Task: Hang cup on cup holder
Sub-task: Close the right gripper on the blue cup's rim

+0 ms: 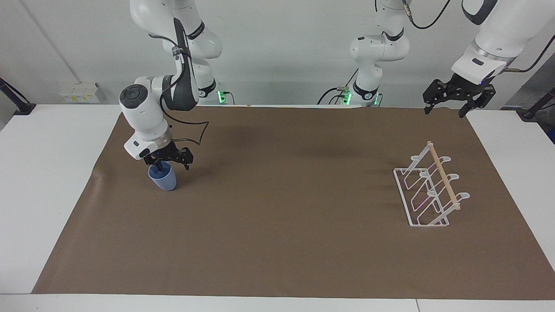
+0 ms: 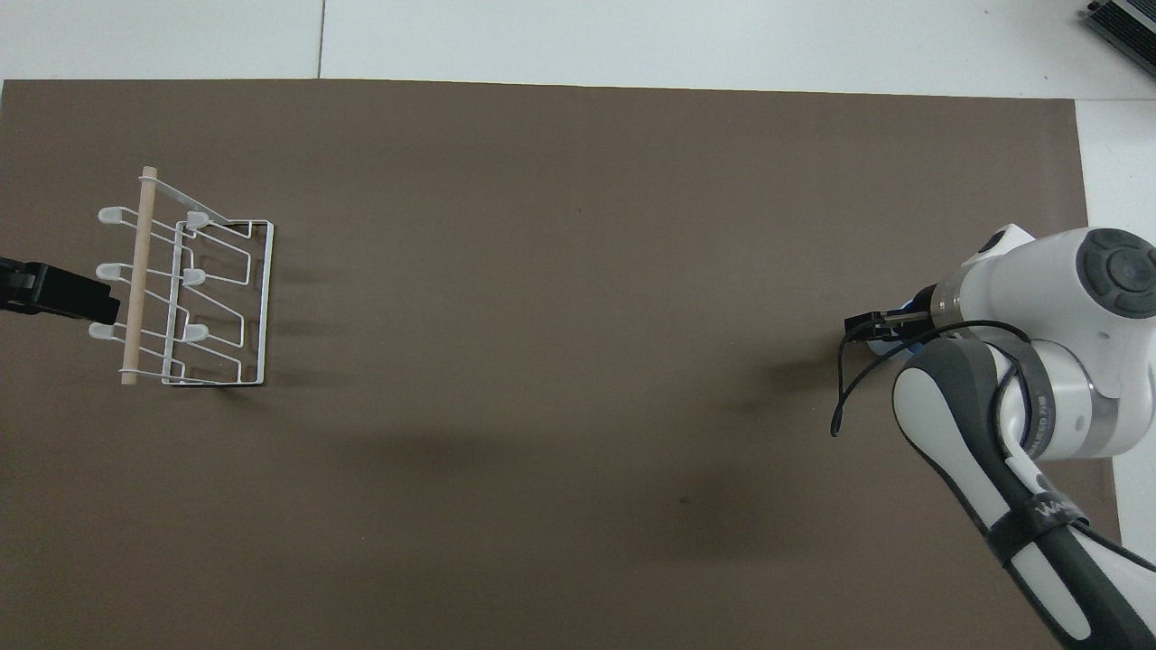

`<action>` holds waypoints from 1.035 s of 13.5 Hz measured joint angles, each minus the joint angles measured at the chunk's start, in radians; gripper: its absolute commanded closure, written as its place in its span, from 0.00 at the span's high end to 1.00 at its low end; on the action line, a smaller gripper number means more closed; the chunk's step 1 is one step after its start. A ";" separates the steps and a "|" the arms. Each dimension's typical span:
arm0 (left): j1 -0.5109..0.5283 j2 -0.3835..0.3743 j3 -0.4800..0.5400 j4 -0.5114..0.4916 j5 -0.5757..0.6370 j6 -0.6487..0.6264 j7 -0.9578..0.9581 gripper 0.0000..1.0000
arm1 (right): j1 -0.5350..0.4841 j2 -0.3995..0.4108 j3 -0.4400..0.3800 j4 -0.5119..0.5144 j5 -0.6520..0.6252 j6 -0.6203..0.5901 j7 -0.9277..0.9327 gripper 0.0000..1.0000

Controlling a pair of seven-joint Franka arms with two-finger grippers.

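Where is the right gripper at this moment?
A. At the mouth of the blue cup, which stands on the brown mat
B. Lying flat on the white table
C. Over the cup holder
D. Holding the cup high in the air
A: in the facing view the open right gripper is down at the rim of the cup, which stands upright on the mat.

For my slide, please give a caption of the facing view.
Right gripper open at the blue cup's rim; left gripper waits above the empty cup holder.
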 measured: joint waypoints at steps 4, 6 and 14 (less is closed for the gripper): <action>0.000 0.000 0.001 0.000 0.000 0.000 0.000 1.00 | 0.000 0.000 -0.001 -0.009 0.000 0.019 0.000 0.57; 0.000 0.000 0.002 0.000 0.000 0.000 0.000 1.00 | -0.001 0.000 -0.001 -0.011 0.000 0.019 0.000 0.26; 0.001 0.000 0.002 0.000 0.000 0.000 0.000 1.00 | -0.013 -0.001 -0.002 -0.011 0.000 0.023 0.000 0.00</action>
